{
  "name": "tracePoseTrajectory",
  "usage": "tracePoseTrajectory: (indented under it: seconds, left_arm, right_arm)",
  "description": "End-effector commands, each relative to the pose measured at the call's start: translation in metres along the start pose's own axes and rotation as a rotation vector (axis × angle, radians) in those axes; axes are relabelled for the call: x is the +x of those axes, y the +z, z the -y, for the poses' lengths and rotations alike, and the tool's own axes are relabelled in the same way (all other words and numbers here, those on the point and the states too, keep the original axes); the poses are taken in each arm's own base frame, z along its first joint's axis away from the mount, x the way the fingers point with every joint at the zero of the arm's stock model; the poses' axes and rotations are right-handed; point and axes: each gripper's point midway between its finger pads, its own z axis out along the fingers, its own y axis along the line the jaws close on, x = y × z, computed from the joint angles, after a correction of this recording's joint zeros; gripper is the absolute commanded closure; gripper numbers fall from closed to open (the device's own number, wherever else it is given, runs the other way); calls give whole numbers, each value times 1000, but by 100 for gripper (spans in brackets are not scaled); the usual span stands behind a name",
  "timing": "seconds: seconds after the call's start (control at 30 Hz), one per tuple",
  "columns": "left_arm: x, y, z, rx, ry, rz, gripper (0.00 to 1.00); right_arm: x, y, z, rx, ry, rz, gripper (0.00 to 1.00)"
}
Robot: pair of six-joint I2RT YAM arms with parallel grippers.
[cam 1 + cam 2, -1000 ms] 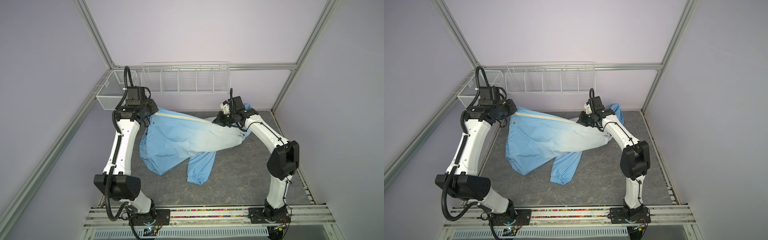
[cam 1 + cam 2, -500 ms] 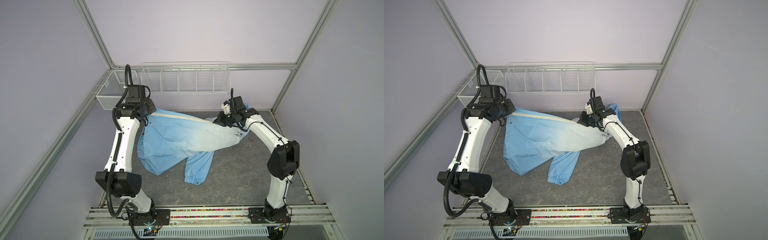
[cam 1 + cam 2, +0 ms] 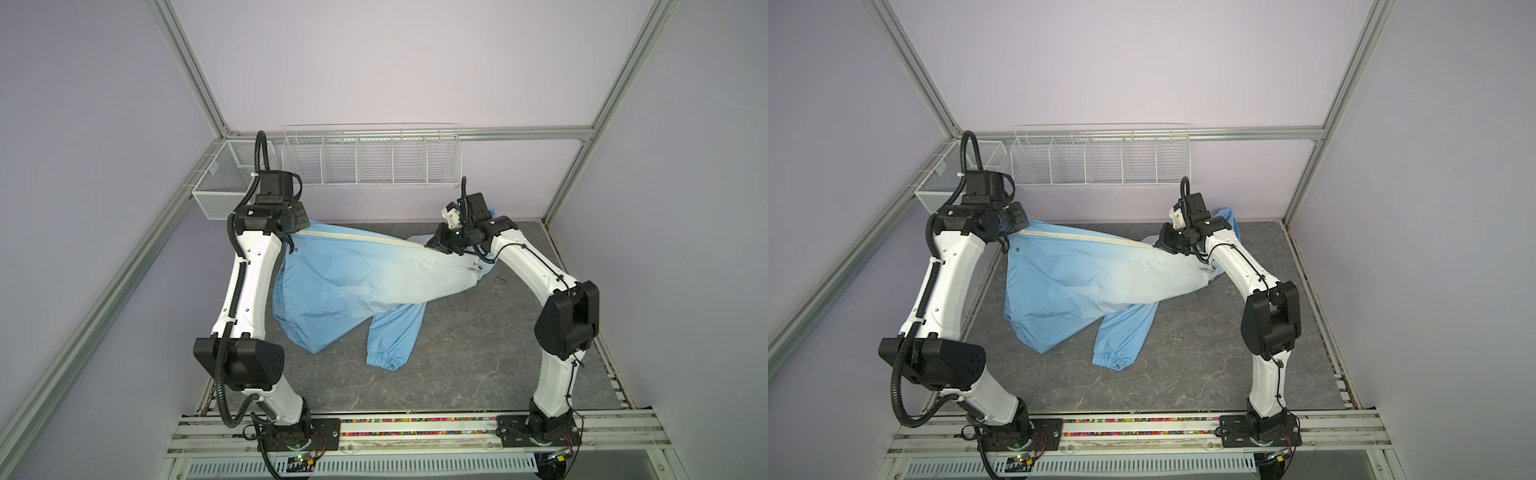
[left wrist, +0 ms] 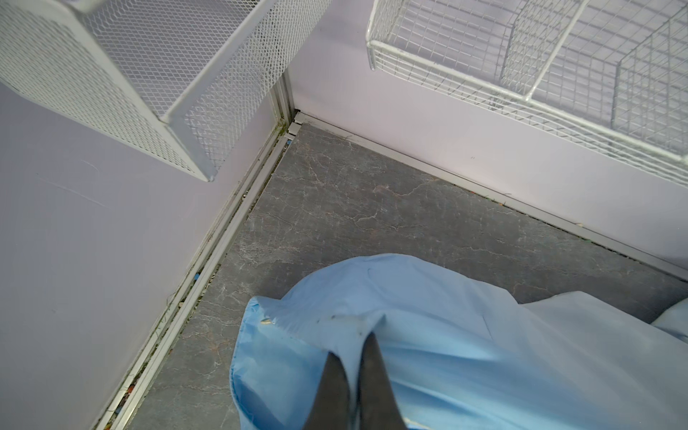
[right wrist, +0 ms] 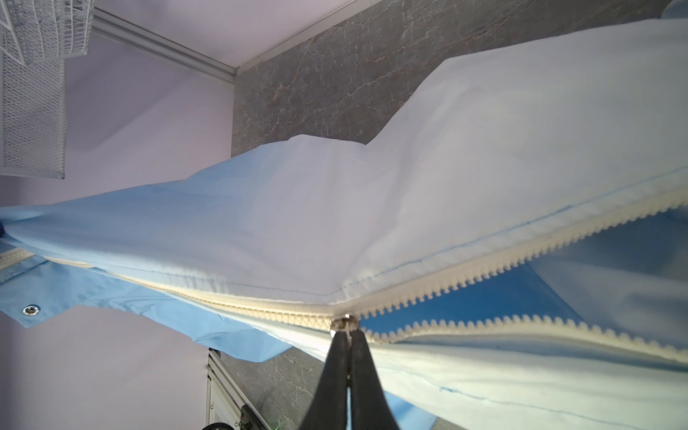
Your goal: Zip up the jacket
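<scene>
In both top views the jacket (image 3: 353, 286) is seen on the grey surface (image 3: 478, 345) in front of the wire rack (image 3: 372, 158), with its zipper edge lifted and pulled tight. It is light blue, fading to whitish, thin and soft. It will likely sag and slip, so it is best held at an edge and at the zipper.

In the left wrist view the left pincer (image 4: 352, 344) is pressed together on a fold of blue cloth below the rack's left end.

In the right wrist view the right pincer (image 5: 347, 333) is pinched on the metal zipper pull (image 5: 344, 323). The cream teeth (image 5: 465, 283) are joined toward the rack's left end and apart on the other side.

L gripper (image 4: 352, 344): drew back a little to the left – fabric went w/ it.
Jacket (image 3: 353, 274): lower fold slid left.
Cuff (image 3: 384, 360): shifted left too – slightly.
</scene>
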Motion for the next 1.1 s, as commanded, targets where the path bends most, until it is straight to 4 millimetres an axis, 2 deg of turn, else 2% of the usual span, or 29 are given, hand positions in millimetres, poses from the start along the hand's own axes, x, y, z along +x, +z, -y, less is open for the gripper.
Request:
tracePoseTrajectory:
  seconds: [0.0, 0.43, 1.07]
  left_arm:
    - [-29, -16, -39, -177, 24, 105, 100]
    - [-32, -18, -42, -196, 36, 114, 100]
    - [-31, -20, -41, -186, 28, 114, 100]
  right_arm:
    - [-1, -4, 31, 95, 34, 3, 92]
    - [0, -7, 41, 124, 42, 2, 93]
    - [-6, -18, 72, 183, 62, 21, 93]
